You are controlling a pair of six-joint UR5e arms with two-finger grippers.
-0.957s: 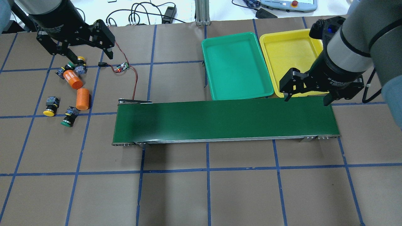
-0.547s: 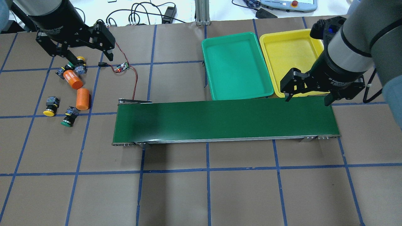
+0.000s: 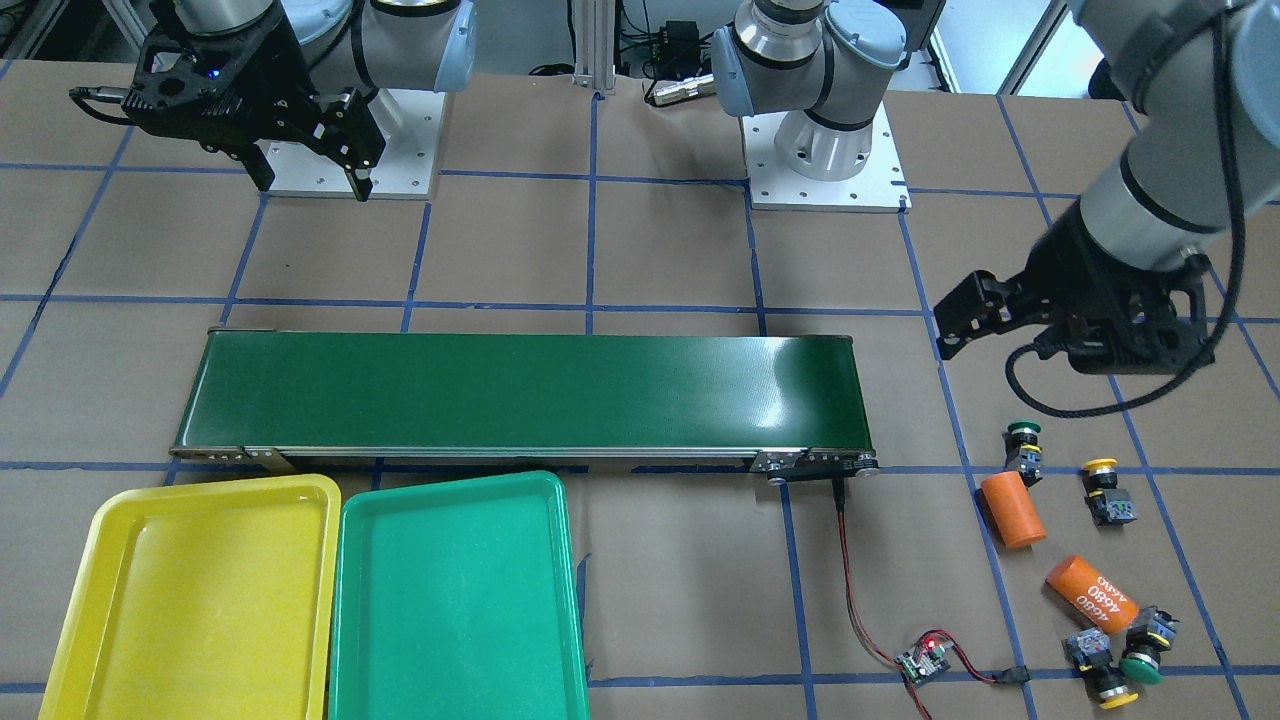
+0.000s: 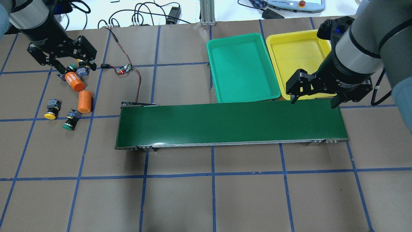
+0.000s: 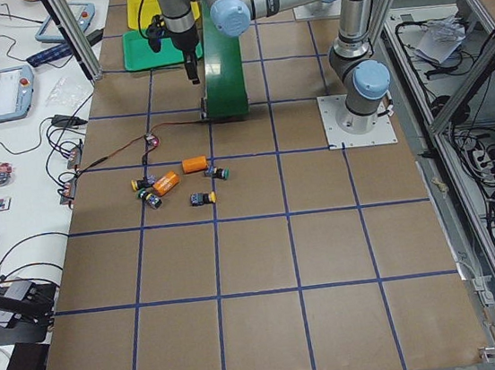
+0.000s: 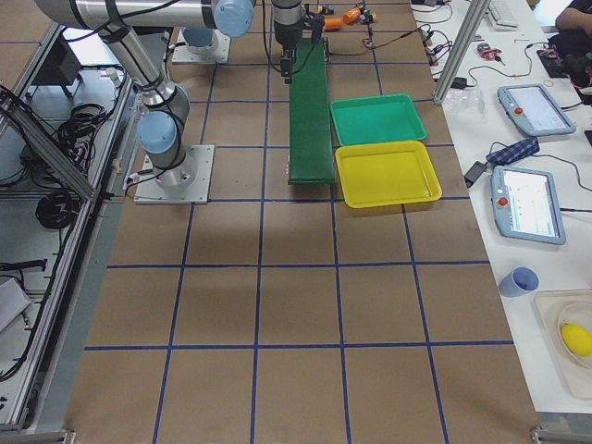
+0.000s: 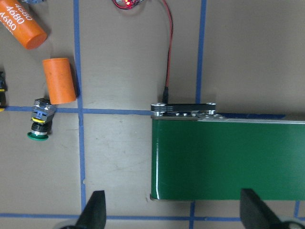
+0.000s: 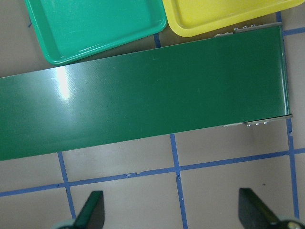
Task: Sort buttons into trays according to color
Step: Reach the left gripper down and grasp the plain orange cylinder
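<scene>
Two buttons, one yellow (image 4: 51, 109) and one green (image 4: 70, 120), lie on the table's left. A second green (image 4: 70, 68) and yellow (image 4: 82, 62) pair lies farther back, partly under my left gripper (image 4: 73, 68) in the overhead view. That gripper is open and empty and hangs above the table; its wrist view shows one green button (image 7: 39, 126). The green tray (image 4: 241, 67) and the yellow tray (image 4: 296, 54) stand empty behind the belt. My right gripper (image 4: 313, 100) is open and empty above the belt's right end.
A long dark-green conveyor belt (image 4: 231, 124) crosses the middle. Two orange cylinders (image 4: 75, 82) (image 4: 85, 101) lie among the buttons. A small circuit board (image 4: 125, 68) with red wires runs to the belt's left end. The arm bases (image 3: 825, 150) stand in front of the belt.
My left gripper has moved left in the overhead view and now sits over the far pair of buttons, still open. The right arm and the buttons have not moved.
</scene>
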